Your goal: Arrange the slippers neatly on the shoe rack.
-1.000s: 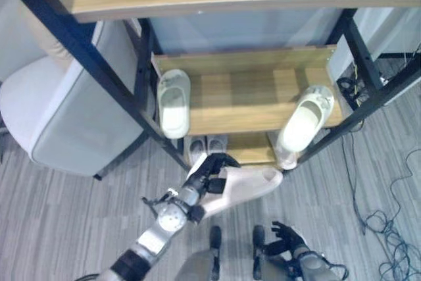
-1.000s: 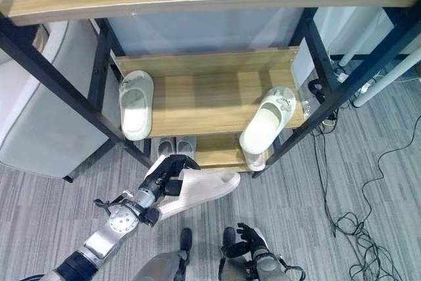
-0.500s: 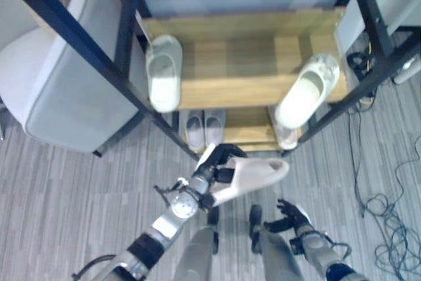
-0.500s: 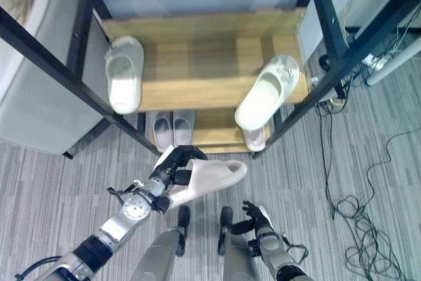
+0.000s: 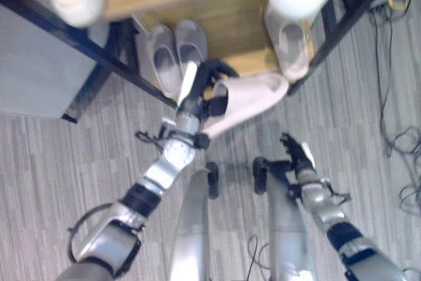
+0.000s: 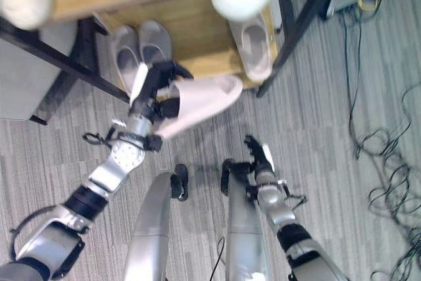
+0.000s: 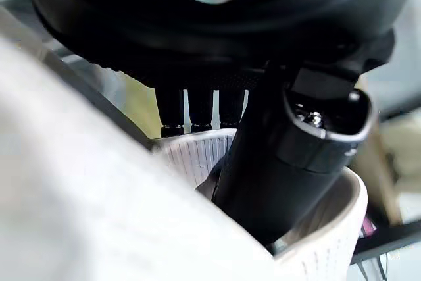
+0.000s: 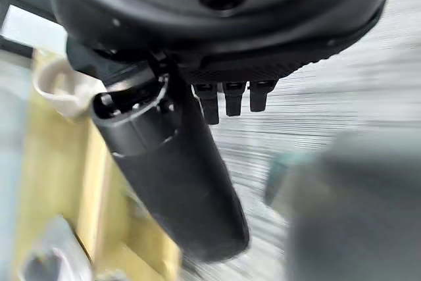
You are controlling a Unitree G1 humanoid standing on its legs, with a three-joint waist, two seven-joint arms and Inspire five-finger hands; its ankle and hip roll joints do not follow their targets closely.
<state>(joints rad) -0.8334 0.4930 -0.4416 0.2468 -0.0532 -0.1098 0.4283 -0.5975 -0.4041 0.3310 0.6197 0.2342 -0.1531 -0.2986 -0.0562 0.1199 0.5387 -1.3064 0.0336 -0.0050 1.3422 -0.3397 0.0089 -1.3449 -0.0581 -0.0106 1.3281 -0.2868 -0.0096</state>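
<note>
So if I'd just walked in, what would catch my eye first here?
Probably the left robot hand gripping a pale pink slipper just in front of the shoe rack's bottom shelf. On that shelf a grey pair sits side by side, with a single pinkish slipper at the robot's right end. The right robot hand hangs low, holding nothing.

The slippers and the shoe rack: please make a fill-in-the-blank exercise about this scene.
1. The pale slipper is held by the robot's ____ hand.
2. The grey pair sits on the rack's ____ shelf.
3. The right hand holds ____.

Missing words: left; bottom; nothing
</note>
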